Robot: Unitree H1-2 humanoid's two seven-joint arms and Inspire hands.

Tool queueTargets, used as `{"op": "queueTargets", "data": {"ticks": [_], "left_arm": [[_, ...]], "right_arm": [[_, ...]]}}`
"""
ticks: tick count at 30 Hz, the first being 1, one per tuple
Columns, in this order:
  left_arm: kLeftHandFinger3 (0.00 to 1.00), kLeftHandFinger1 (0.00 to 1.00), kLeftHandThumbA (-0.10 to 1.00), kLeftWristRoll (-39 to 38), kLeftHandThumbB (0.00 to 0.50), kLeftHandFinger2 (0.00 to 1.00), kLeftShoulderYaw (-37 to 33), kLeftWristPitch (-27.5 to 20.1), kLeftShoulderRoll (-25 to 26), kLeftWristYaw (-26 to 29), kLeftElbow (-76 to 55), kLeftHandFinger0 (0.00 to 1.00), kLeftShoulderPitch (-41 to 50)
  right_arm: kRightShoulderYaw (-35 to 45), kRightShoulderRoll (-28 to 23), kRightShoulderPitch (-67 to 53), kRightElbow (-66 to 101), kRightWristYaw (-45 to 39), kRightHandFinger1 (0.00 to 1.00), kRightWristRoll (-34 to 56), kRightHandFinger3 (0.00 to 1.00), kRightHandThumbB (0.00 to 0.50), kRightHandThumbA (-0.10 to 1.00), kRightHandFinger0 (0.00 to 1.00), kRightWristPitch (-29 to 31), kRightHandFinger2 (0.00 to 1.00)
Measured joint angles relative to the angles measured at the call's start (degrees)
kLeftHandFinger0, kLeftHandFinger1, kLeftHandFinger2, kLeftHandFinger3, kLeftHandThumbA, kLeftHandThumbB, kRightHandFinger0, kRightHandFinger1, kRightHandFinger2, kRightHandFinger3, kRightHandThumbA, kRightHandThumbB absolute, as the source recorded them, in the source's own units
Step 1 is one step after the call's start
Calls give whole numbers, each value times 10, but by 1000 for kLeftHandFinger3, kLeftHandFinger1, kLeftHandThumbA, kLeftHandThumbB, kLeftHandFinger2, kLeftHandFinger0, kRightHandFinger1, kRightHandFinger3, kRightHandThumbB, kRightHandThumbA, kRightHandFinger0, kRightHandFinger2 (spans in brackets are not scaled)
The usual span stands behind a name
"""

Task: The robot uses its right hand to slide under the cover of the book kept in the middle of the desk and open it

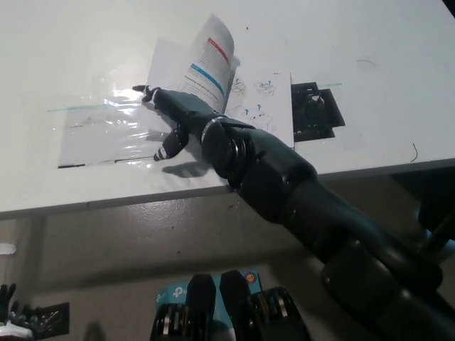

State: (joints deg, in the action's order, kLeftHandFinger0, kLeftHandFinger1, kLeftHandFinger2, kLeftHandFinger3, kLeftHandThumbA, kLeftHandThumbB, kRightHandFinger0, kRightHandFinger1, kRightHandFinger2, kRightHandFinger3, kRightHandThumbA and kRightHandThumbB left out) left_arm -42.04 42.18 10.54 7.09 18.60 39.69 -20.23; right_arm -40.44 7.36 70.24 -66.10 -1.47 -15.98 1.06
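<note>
With a leaf point(206, 64) half-raised over the book point(259, 96) at mid-counter point(370, 42), the right hand point(178, 114) lies over the opened cover, fingers spread, grasping nothing, so the leaf falls toward 9 o'clock.

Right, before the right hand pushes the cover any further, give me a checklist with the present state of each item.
1. Cover lifted off the pages: ok, it is over to the left, a leaf still curling up, printed side showing.
2. Right hand over the cover: ok, it reaches leftward above the opened cover.
3. Book fully open and flat: not ok, a leaf still curls up.
4. Landing area on the desk left of the book: ok, only a flat clear plastic sheet lies there.
5. Black plate to the book's right out of the way: ok.
6. Left hand clear: ok, low at the bottom left corner; its fingers cannot be judged.
</note>
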Motion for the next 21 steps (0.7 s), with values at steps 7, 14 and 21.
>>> {"op": "queueTargets", "data": {"ticks": [7,14,21], "left_arm": [[1000,1000,1000,5,6,1000,-7,0,0,2,1,976,-7],[1000,1000,1000,7,0,1000,-5,-2,1,8,7,976,-10],[1000,1000,1000,6,0,1000,-4,-2,0,8,7,1000,-9]], "right_arm": [[14,-16,-22,-6,-5,641,-24,902,328,1000,567,14,744],[31,-23,-39,-18,-13,738,-37,1000,348,1000,694,24,833],[49,-23,-39,-18,-20,773,-48,1000,374,1000,768,29,841]]}}
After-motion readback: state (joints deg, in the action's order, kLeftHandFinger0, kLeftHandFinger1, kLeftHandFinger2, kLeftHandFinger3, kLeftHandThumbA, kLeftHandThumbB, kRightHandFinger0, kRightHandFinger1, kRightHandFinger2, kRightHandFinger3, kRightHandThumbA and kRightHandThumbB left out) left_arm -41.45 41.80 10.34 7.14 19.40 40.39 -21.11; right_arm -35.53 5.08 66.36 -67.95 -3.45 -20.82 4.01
